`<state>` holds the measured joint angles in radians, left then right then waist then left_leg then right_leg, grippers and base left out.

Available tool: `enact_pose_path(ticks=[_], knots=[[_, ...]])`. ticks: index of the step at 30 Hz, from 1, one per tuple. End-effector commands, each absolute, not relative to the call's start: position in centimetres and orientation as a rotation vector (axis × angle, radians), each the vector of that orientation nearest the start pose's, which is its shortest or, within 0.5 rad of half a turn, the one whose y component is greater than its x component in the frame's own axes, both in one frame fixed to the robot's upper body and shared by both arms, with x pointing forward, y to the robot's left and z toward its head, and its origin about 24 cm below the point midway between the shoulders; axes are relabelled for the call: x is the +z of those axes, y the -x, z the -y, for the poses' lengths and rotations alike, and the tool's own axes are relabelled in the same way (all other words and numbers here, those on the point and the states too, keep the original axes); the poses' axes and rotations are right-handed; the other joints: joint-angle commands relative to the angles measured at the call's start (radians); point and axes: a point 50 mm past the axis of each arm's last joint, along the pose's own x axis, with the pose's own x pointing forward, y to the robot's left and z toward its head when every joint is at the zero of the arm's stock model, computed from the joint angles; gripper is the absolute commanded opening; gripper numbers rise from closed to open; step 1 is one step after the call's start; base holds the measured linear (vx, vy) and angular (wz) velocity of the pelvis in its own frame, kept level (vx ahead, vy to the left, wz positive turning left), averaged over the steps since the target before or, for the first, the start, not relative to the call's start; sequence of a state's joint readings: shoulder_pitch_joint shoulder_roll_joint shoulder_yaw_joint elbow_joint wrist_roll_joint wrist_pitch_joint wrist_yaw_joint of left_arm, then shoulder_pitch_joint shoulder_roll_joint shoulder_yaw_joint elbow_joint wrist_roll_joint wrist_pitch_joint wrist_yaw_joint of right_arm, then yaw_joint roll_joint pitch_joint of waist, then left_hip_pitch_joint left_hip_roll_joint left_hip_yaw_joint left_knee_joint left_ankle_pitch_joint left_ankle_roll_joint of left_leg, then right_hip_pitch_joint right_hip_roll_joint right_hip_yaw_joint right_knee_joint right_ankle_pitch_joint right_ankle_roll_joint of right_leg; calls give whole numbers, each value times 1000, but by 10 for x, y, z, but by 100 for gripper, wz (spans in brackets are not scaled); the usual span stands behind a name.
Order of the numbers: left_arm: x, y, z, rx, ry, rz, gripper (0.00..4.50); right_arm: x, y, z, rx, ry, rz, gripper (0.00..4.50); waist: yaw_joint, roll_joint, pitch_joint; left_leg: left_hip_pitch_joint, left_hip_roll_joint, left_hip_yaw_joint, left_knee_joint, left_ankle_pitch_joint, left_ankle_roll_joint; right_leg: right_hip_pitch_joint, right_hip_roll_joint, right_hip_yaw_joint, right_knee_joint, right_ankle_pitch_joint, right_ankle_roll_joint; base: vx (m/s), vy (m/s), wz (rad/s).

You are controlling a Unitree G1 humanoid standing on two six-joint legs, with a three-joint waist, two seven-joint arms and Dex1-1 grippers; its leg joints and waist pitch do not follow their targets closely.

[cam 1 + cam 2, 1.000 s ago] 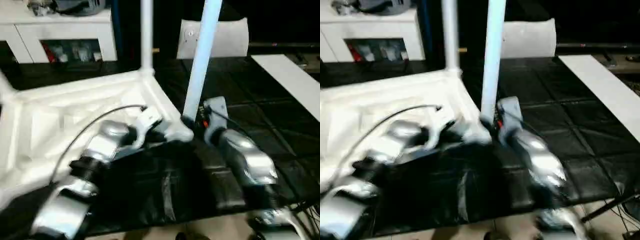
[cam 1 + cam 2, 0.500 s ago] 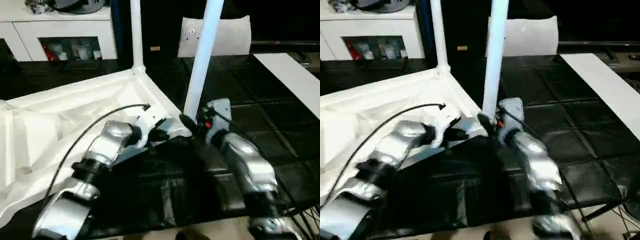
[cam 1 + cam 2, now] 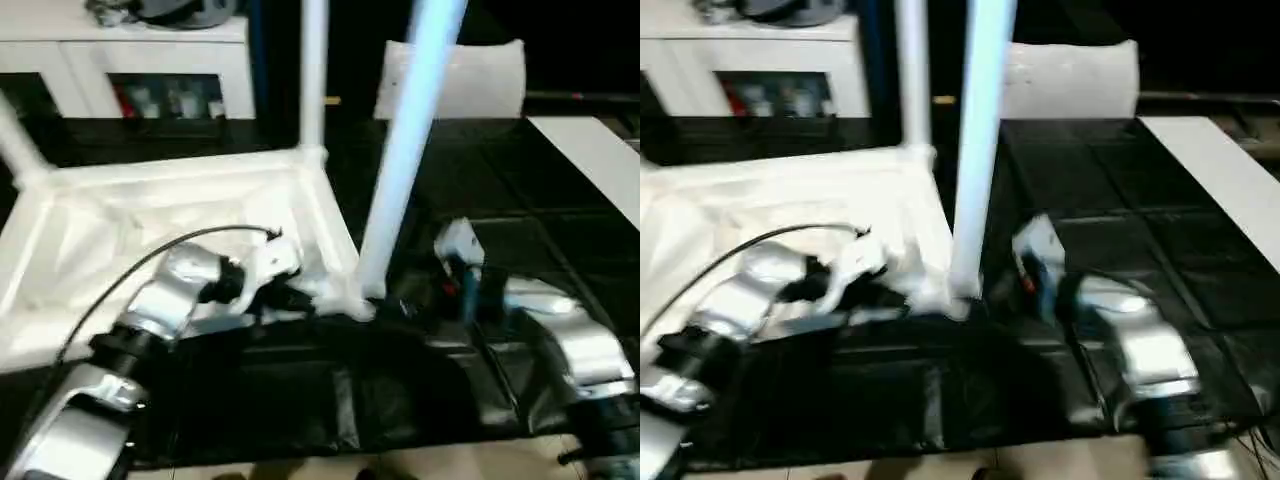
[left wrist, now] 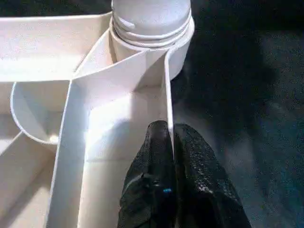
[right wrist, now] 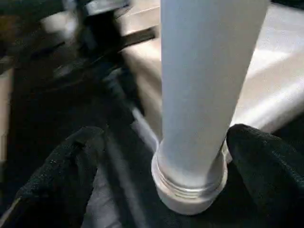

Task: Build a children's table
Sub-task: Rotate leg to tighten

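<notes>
White plastic children's table (image 3: pixel 180 215) lies upside down on black-covered bench (image 3: pixel 560 260). Its side wall is pinched by left gripper (image 4: pixel 170 137); right gripper (image 5: pixel 164 156) jaws stand wide around upright tapered white leg (image 3: pixel 400 170).

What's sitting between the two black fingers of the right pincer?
The base of a white table leg, standing in its corner socket; the fingers stand apart from it in the right wrist view.

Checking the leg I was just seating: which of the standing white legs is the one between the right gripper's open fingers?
The near-corner leg, its base between the right gripper's fingers. The far-corner leg and the leg at the left stand away from both grippers.
</notes>
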<state>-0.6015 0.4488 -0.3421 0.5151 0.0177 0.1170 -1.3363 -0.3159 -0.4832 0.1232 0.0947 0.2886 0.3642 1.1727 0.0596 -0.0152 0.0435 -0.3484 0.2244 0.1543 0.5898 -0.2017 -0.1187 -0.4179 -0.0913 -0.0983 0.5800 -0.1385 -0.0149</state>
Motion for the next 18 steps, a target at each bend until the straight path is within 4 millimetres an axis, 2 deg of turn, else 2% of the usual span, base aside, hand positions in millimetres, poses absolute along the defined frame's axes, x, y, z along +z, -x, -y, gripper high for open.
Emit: enact_pose_path(ticks=[1, 3, 5, 7, 12, 13, 16, 18], knots=[[72, -305, -129, -1610, -543, -451, 0, 85, -272, 157, 1354, 92, -296, 421, -2, -2, -64, -1, 2, 20, -68, -177, 82, 66, -40, 43, -57, -297, -192, 0, 0, 0], [72, -302, -132, -1679, -565, -468, 0, 85, -271, 160, 1414, 101, -321, 421, 1, -8, -64, -2, 3, 21, -68, -172, 80, 66, -40, 43, -56, -295, -193, 0, 0, 0], [72, -299, -133, -1724, -586, -484, 0, 83, -270, 161, 1457, 122, -344, 395, 5, -5, -64, 0, 5, 21, -68, -168, 74, 64, -40, 43, -53, -291, -198, 0, 0, 0], [71, -296, -134, -1761, -602, -498, 0, 81, -269, 162, 1490, 136, -360, 378, 11, -7, -65, 0, 5, 23, -67, -169, 68, 64, -41, 44, -53, -300, -197, 0, 0, 0], [71, -294, -134, -1809, -628, -507, 0, 82, -268, 160, 1541, 128, -363, 364, 24, -9, -64, 0, 5, 23, -67, -174, 60, 63, -41, 44, -54, -319, -185, 0, 0, 0], [71, -294, -134, -1809, -628, -507, 0, 82, -268, 160, 1541, 128, -363, 339, 24, -9, -64, -1, 5, 22, -68, -174, 57, 64, -41, 44, -54, -323, -182, 0, 0, 0], [71, -294, -135, -1825, -642, -510, 0, 81, -268, 156, 1563, 112, -362, 325, 24, -11, -64, -2, 4, 22, -67, -177, 54, 65, -40, 43, -55, -337, -172, 0, 0, 0], [71, -294, -135, -1827, -644, -510, 0, 81, -268, 155, 1567, 109, -361, 292, 24, -11, -65, -3, 3, 22, -67, -175, 54, 65, -40, 42, -55, -343, -168, 0, 0, 0]])
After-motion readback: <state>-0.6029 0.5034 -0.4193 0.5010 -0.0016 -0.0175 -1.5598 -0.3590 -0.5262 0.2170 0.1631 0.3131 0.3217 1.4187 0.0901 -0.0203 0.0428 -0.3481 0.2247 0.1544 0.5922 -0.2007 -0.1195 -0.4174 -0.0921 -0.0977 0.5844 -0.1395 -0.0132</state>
